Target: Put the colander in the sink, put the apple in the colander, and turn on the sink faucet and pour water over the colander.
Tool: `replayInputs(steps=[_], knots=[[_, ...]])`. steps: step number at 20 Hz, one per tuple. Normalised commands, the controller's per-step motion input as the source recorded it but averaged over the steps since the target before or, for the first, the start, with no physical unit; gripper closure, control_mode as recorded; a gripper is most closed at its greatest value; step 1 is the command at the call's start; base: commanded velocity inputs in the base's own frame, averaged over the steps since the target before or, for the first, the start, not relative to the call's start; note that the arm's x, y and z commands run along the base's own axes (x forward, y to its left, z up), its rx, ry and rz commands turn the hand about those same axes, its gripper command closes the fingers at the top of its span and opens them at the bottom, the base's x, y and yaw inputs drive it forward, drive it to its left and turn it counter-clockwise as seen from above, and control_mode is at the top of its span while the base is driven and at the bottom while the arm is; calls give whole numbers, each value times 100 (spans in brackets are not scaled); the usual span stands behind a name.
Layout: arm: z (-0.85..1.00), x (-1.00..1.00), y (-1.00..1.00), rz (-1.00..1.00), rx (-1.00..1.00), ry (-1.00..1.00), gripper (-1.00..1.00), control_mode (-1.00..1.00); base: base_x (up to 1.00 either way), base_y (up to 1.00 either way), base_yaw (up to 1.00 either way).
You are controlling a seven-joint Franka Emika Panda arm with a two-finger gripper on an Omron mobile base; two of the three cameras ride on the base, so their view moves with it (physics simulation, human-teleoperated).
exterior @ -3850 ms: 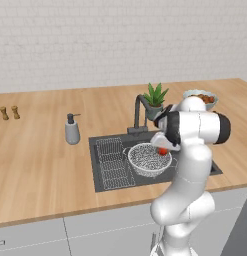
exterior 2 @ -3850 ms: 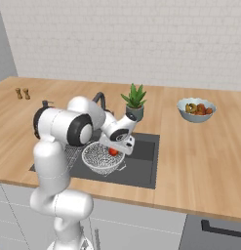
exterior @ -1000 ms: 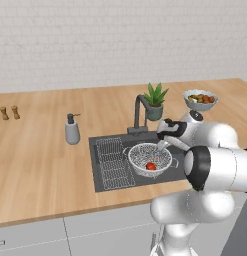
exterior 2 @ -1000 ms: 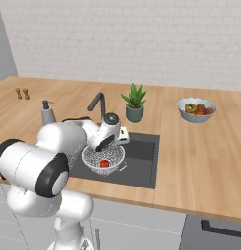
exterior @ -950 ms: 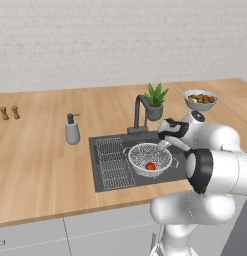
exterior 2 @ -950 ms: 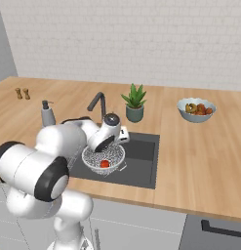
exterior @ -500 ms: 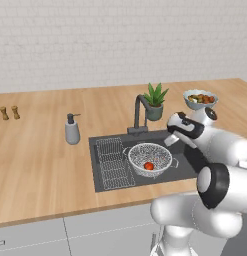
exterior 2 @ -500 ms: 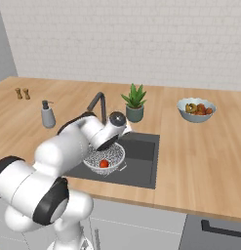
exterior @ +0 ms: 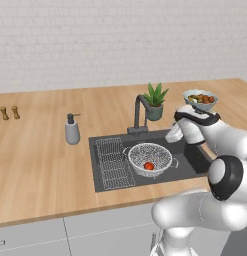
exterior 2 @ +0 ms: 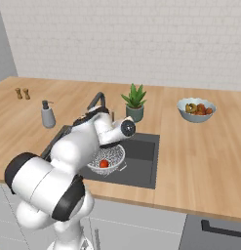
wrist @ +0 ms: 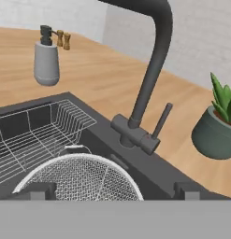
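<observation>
A: Silvery mesh colander (exterior: pixel 150 159) sits in the dark sink (exterior: pixel 193 170), beside the wire rack (exterior: pixel 112 162); red apple (exterior: pixel 149 165) lies inside it!

B: From the hand camera the gripper (wrist: pixel 112 190) gapes wide, holding nothing, over the colander's rim; the faucet (wrist: pixel 149 88) rises straight ahead with its lever (wrist: pixel 162 120) showing; the base cameras catch the fruit bowl (exterior 2: pixel 196 109) instead.

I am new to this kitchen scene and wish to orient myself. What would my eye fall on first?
The colander sits in the dark sink, right of the wire rack, with the red apple inside it. The open gripper hangs above the sink's right part, facing the sink faucet at the back edge; no water runs.
</observation>
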Motion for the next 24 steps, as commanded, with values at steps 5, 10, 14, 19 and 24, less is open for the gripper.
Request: replayInputs(steps=[5,10,14,19,24], knots=[[0,39,-4,9,30,-18,-100,-100,0,0,0],[0,39,0,0,36,-8,-100,-100,0,0,0],[5,43,-3,0,32,0,-100,-100,0,0,0],[7,44,-15,0,16,0,-100,-100,0,0,0],[19,23,-7,0,1,0,-100,-100,0,0,0]])
